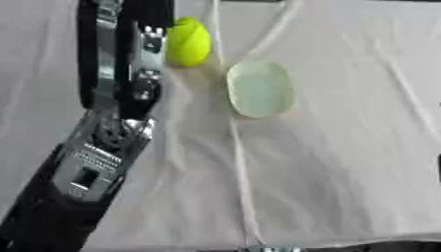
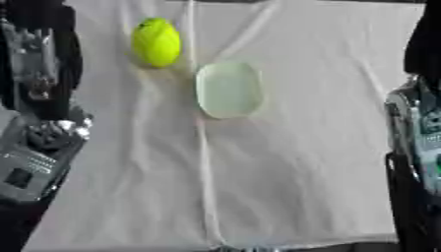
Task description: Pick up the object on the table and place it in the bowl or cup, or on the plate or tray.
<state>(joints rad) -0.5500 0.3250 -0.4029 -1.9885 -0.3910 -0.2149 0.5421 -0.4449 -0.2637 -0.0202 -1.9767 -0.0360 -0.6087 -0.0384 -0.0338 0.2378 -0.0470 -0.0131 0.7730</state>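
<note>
Held still along the near left, the left hand [image 1: 142,44] reaches beside the yellow-green ball [image 1: 189,41]; whether its fingers are curled I cannot tell. Ball rests on cloth near the pale tray [image 1: 261,88]. Best to cup it sideways before lifting.

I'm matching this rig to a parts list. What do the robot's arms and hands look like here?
The left arm is black with silver metal plates and joint housings, its wrist section ribbed with small slots. The left hand shows black and silver segments. The right arm at the view's edge is black with a silver-grey casing; its hand is partly visible.
</note>
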